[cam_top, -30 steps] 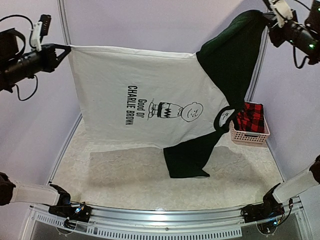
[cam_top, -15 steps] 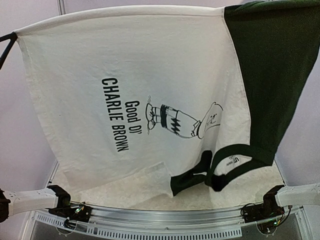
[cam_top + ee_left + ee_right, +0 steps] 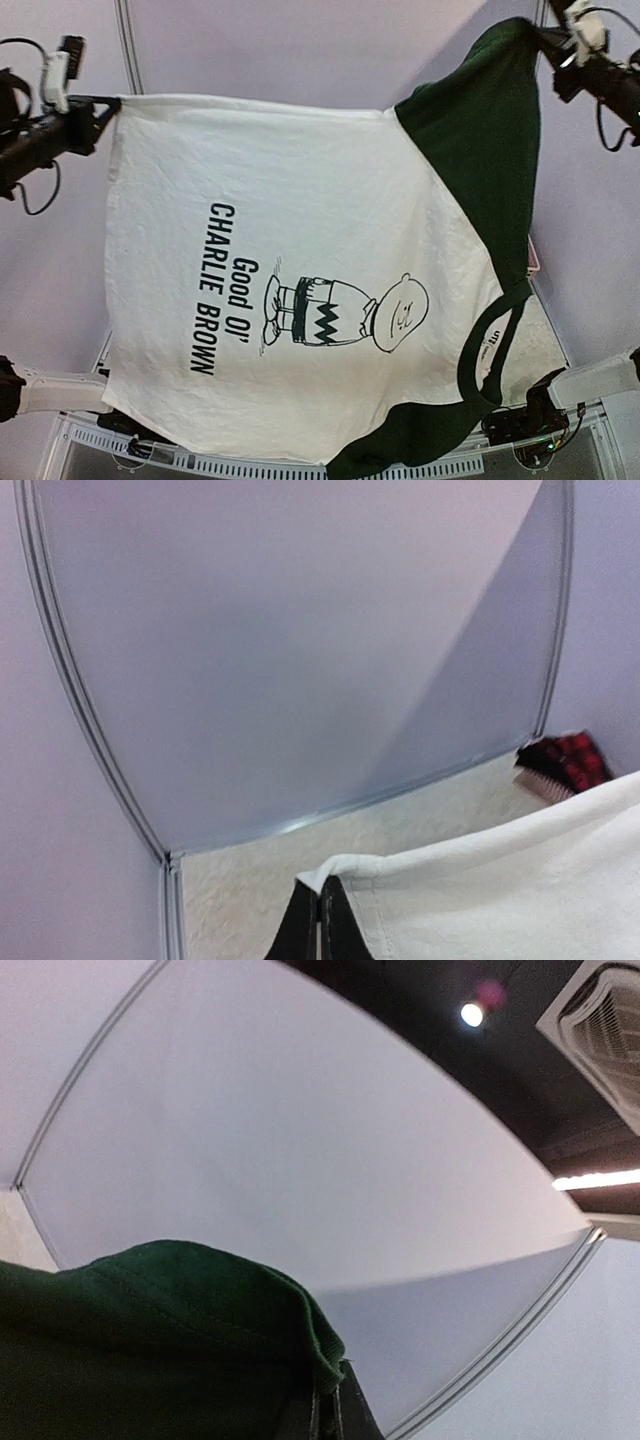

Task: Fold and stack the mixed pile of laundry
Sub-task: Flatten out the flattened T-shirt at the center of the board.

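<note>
T-shirt (image 3: pixel 300 230) aloft between both hands (image 3: pixel 106 105) (image 3: pixel 541 36)

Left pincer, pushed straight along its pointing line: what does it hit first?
The white shirt, whose corner is pinched in the left pincer. Past that, probably the pale enclosure wall, though depth is unclear.

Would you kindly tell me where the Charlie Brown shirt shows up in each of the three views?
Top external: the shirt fills most of the frame, stretched between the left claw and the right claw.
Left wrist: its white corner sits bottom right, pinched in the claw.
Right wrist: its green sleeve sits bottom left, pinched in the claw.
Shared landmark: the pinched corners, each seen from above and at its wrist.
</note>
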